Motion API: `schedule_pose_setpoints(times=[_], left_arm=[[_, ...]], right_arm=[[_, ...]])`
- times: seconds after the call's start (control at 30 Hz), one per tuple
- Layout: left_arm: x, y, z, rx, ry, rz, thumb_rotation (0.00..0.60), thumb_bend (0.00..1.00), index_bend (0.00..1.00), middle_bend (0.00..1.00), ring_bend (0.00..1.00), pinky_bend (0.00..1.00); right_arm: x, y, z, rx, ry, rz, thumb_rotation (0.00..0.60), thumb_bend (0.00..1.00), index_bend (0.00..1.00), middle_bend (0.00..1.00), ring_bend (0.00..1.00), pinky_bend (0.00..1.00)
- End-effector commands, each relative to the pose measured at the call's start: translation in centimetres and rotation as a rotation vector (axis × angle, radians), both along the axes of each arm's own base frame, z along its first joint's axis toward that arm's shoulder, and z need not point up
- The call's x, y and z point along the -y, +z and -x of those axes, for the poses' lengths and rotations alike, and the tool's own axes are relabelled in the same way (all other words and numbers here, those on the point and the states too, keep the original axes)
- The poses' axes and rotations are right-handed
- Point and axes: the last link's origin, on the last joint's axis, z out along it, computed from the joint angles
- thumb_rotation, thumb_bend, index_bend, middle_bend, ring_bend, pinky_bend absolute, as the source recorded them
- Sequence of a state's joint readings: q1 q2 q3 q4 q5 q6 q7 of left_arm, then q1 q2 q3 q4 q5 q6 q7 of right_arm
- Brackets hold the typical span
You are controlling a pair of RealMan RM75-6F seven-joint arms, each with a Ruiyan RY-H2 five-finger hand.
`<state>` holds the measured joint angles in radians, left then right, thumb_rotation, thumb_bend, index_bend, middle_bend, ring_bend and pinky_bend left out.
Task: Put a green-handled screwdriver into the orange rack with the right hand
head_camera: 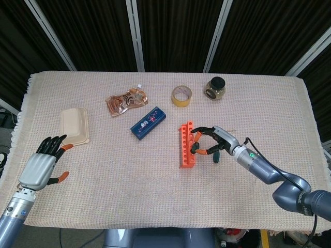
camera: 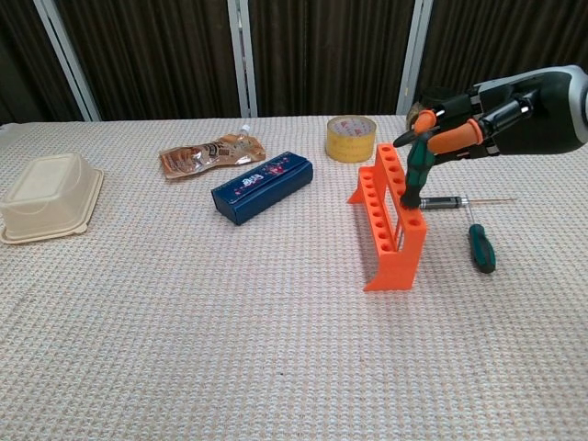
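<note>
Right hand (camera: 459, 129) fingers closed on green-handled screwdriver (camera: 415, 175); shaft seated in orange rack (camera: 390, 216); release outstanding; left hand (head_camera: 42, 164) spread, empty.

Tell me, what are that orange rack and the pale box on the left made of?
Rack: probably moulded plastic, judging by its uniform matte orange and crisp round holes. Box: looks like pulp fibre or foam, dull cream with soft rounded edges; I can't tell which.
</note>
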<state>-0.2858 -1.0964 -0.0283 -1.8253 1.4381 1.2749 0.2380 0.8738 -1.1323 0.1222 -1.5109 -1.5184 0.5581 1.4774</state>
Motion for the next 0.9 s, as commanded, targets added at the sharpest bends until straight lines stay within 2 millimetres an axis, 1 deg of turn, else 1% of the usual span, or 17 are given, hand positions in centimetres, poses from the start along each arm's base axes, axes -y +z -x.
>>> schedule_pose_setpoints(times=[0.03,0.3,0.47,0.57,0.7,0.8,0.83,0.9], left_arm=[[0.0,0.0,0.0,-0.001,-0.001,0.001,0.600,0.24,0.18,0.00,0.00,0.00],[0.0,0.0,0.0,0.000,-0.001,0.000,0.600,0.24,0.18,0.00,0.00,0.00],[0.0,0.0,0.0,0.002,-0.002,-0.003,0.600,0.24,0.18,0.00,0.00,0.00],[0.0,0.0,0.0,0.003,-0.002,-0.004,0.600,0.24,0.18,0.00,0.00,0.00],[0.0,0.0,0.0,0.005,-0.003,-0.003,0.600,0.24,0.18,0.00,0.00,0.00],[0.0,0.0,0.0,0.006,-0.001,-0.004,0.600,0.24,0.18,0.00,0.00,0.00],[0.0,0.0,0.1,0.006,0.000,-0.005,0.600,0.24,0.18,0.00,0.00,0.00],[-0.1,0.1,0.2,0.008,0.005,-0.010,0.600,0.24,0.18,0.00,0.00,0.00]], right_arm=[[-0.3,-0.2,0.2,-0.007,0.011,-0.005,0.600,0.19,0.49,0.17,0.00,0.00],[-0.5,-0.6,0.6,-0.004,0.014,-0.009,0.600,0.19,0.49,0.17,0.00,0.00],[-0.4,-0.3,0.4,-0.009,0.022,-0.002,0.600,0.19,0.45,0.17,0.00,0.00],[-0.2,0.1,0.2,-0.014,0.027,0.005,0.600,0.19,0.40,0.16,0.00,0.00],[0.0,1.1,0.0,-0.011,0.025,0.027,0.600,0.19,0.28,0.14,0.00,0.00],[0.0,1.8,0.1,-0.001,0.022,0.047,0.600,0.19,0.21,0.11,0.00,0.00],[0.0,2.0,0.1,0.003,0.021,0.053,0.600,0.19,0.20,0.10,0.00,0.00],[0.0,3.0,0.4,0.012,0.024,0.089,0.600,0.19,0.18,0.08,0.00,0.00]])
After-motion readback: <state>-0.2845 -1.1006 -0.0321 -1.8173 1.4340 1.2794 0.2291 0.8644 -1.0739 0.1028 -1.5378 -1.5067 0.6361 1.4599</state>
